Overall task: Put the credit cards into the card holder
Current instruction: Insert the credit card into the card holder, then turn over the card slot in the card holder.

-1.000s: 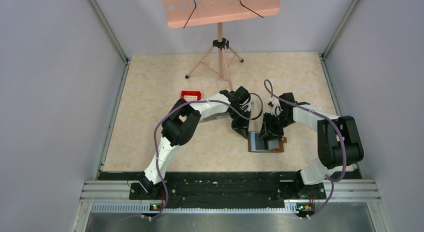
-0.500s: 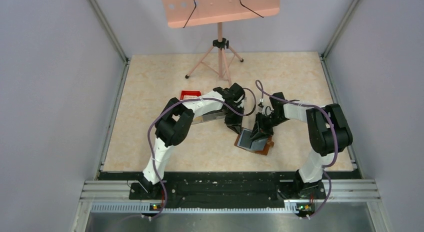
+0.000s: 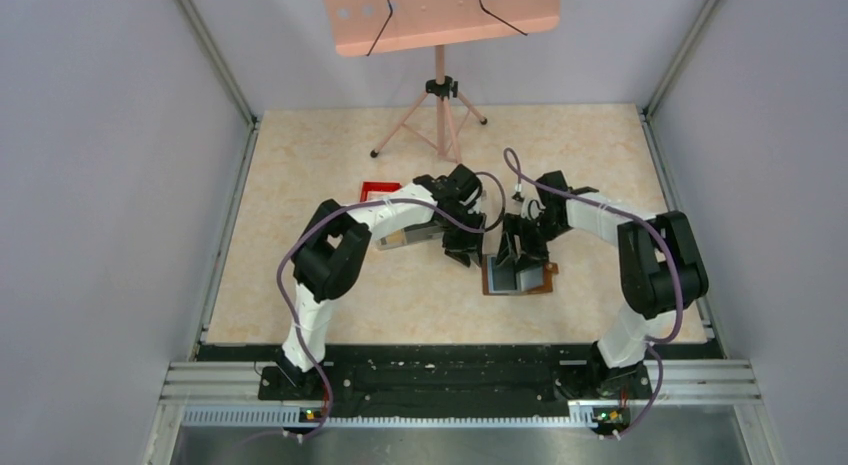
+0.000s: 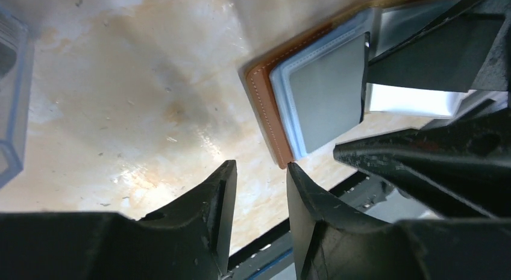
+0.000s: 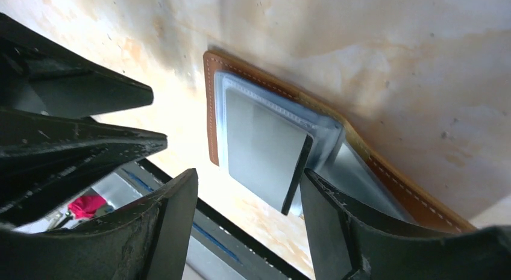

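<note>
So what just changed: the holder [image 3: 515,283] has been dragged a little toward the left arm. A moment ago it sat skewed, now it's squared up again, lying open and flat on the tabletop [image 3: 300,165]. Both arms have crept in with it. The left end effector [image 4: 260,171] has let go of whatever it was pinching. Its fingers are now parted with nothing between them, and the holder's brown corner is right at one fingertip. The right end effector [image 5: 249,177] is spread wide and gripping nothing, with the holder directly ahead of it. A grey card [image 5: 262,141] lies on the clear sleeve [image 5: 328,138] just past its tips, one edge lifted.

My read is that the card is partly in but not fully seated, so this looks like a release and re-grip before another push.

Counts, as far as I can see:
- holder: one
- cards: only one I can make out for sure. No loose ones show, and I can't tell if the sleeves hide more
- red tray [image 3: 380,191]: one, behind the left end effector and well apart from it
- clear box [image 4: 12,111]: one, off to the side of the left end effector
- end effectors: two, nearly nose to nose over the holder
</note>
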Robot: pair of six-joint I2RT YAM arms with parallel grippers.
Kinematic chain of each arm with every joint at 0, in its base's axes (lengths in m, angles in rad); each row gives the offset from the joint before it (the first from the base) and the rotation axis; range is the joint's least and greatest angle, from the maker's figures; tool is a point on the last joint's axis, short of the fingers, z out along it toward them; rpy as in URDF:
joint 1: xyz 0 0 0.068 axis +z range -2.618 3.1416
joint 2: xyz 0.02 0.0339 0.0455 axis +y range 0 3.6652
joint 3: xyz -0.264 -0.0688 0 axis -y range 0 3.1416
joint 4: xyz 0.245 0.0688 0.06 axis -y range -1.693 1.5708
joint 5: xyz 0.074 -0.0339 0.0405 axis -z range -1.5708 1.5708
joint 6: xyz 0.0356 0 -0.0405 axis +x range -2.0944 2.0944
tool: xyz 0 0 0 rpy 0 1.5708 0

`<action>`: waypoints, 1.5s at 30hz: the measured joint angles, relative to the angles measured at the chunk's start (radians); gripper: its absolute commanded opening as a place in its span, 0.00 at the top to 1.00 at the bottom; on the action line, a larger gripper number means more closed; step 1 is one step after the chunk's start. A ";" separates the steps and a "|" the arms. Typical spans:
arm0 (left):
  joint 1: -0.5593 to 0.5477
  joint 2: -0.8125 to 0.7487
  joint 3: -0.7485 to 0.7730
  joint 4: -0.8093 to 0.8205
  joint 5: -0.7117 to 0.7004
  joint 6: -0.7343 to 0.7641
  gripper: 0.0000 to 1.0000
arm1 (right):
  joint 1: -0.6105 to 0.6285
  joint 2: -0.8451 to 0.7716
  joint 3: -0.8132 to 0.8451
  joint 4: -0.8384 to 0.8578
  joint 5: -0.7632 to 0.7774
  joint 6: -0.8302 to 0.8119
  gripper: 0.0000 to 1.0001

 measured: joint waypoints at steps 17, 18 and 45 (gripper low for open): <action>0.044 -0.031 -0.098 0.257 0.213 -0.157 0.60 | -0.003 -0.069 -0.008 -0.049 0.092 -0.015 0.88; 0.041 -0.027 -0.095 0.258 0.213 -0.159 0.60 | -0.007 -0.069 -0.014 -0.048 0.095 -0.014 0.92; -0.034 0.080 0.050 0.108 0.112 -0.085 0.61 | -0.026 -0.018 -0.093 0.027 0.064 0.005 1.00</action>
